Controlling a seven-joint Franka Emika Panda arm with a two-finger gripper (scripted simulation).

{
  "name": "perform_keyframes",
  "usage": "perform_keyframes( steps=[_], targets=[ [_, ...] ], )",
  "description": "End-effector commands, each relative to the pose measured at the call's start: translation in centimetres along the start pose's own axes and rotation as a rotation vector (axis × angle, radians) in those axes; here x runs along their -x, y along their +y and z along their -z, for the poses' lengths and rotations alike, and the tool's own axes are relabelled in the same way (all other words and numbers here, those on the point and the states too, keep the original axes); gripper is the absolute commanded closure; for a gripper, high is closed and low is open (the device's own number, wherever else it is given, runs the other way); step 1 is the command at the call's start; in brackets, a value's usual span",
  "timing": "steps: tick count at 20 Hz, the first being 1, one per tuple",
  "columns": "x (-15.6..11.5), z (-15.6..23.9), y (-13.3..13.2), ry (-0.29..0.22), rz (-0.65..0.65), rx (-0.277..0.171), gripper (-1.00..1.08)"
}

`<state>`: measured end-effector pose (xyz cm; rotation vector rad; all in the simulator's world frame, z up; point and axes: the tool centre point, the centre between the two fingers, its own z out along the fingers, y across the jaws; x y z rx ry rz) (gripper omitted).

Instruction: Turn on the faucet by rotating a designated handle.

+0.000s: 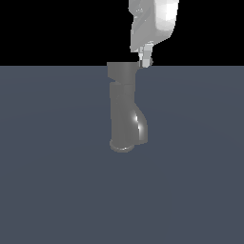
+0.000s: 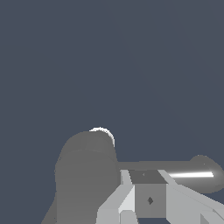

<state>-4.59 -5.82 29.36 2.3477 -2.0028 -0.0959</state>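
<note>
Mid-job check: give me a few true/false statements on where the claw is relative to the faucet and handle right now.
1. The faucet stands upright on the grey floor. True.
2. The claw hangs by the faucet's base rim. False: it is up at the cap, on the exterior view's right.
3. In the wrist view, the handle sticks out sideways from the cap. True.
4. The claw is far from the handle. False: its fingers sit right at the lever.
5. The faucet lies tipped over. False: it is upright.

Glossy grey faucet, grey handle, white end effector, slate-blue floor
</note>
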Motion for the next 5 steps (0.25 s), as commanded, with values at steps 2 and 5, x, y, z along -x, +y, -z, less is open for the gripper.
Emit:
perform_keyframes(
  steps=[2,5],
  targets=[
    [-2.4,0.66,-3.99,0.011,-0.026,-0.078,1.08],
    [-3.01,0.73,-4.49,0.011,-0.033,-0.081,1.08]
  ],
)
